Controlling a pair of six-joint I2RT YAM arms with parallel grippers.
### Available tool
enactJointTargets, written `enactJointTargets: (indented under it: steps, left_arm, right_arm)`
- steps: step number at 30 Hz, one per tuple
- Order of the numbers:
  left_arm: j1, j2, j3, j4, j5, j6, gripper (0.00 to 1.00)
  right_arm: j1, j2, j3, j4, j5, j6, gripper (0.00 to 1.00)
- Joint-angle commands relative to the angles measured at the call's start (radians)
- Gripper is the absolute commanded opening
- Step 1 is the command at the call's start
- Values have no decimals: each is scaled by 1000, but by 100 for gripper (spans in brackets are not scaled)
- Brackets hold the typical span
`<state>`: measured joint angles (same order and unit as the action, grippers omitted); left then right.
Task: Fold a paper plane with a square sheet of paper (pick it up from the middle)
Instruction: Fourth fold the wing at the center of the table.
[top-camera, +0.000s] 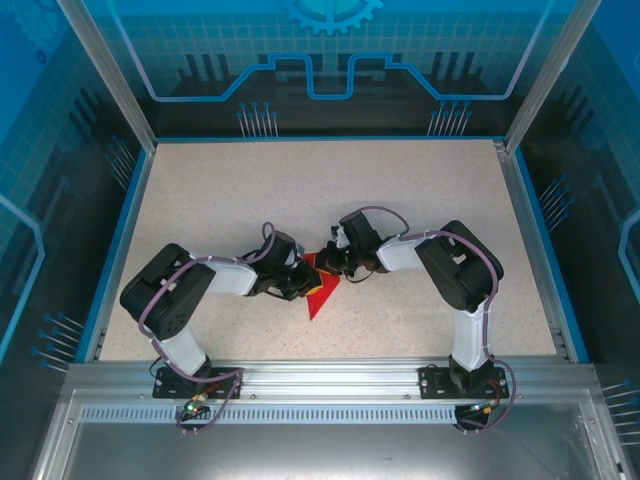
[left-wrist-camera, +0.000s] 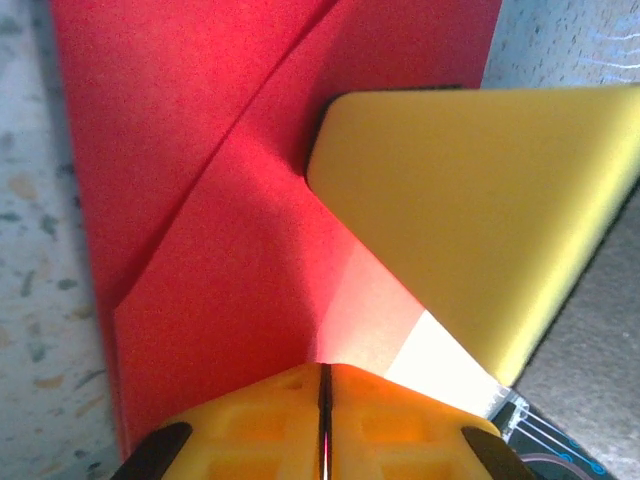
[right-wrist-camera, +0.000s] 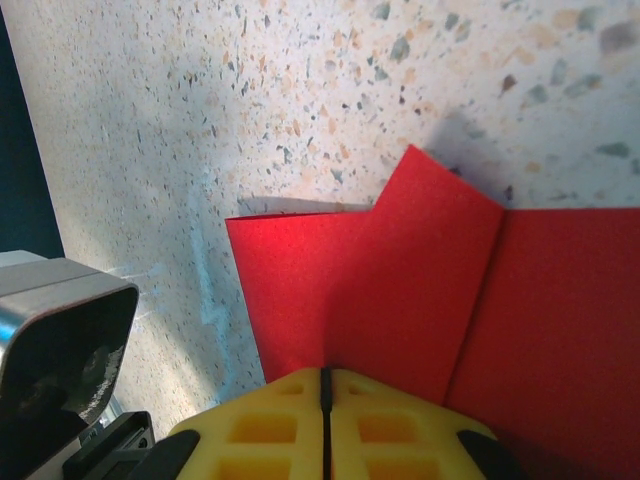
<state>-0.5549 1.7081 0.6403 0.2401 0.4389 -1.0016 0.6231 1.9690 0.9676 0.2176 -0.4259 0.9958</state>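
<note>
**Crowding one small red sheet, both grippers clenched**

Seen from above, the square sheet of paper (top-camera: 322, 293) lies at the middle of the table (top-camera: 400, 190). It is part-folded into a wedge whose long axis runs 12 to 6 o'clock, with the point toward 6. The left gripper (top-camera: 303, 285) sits on its 9 o'clock edge and the right gripper (top-camera: 335, 263) on its 1 o'clock corner. Both touch the sheet, so neither arm is the nearer.

In the left wrist view the left gripper (left-wrist-camera: 323, 375) has its jaws clenched to a hairline seam. The red paper spreads from them toward 12 o'clock, with a diagonal crease climbing from 7 to 1. Whether an edge of paper is nipped in that seam I cannot tell. One yellow finger (left-wrist-camera: 480, 200) of the right gripper lies on the sheet at 3 o'clock, close by.

In the right wrist view the right gripper (right-wrist-camera: 323, 378) is likewise clenched, with nothing visibly between its pads. Paper runs from its tips toward 1 to 3 o'clock, and a folded flap peaks at 1.

By my judgement the next fold turns on that 12-to-6 axis: one gripper pins while the other sweeps. The chief obstacle is the partner gripper itself, since the two nearly meet over the sheet. The blue enclosure walls (top-camera: 60, 150) stand well apart.
</note>
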Motion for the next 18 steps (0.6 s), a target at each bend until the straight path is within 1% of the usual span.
enactJointTargets:
  steps: [1,9,13,16,18]
  left_arm:
    - [-45,2,-24,-159,5,36,11]
    - [-58,-51,-104,-110,12,-5,12]
    - [-76,-71,-111,-133,19,3,12]
    - [-95,-86,-119,-178,-18,13,12]
    - [-100,-93,-129,-182,-15,18,12]
  right_arm:
    - [12,26,-26,-109,63,-2,8]
    - [12,27,-30,-114,72,-1,8]
    - [12,30,-30,-116,75,-2,8]
    - [12,31,-29,-116,73,-2,8]
    - [12,31,-31,-117,73,-2,8]
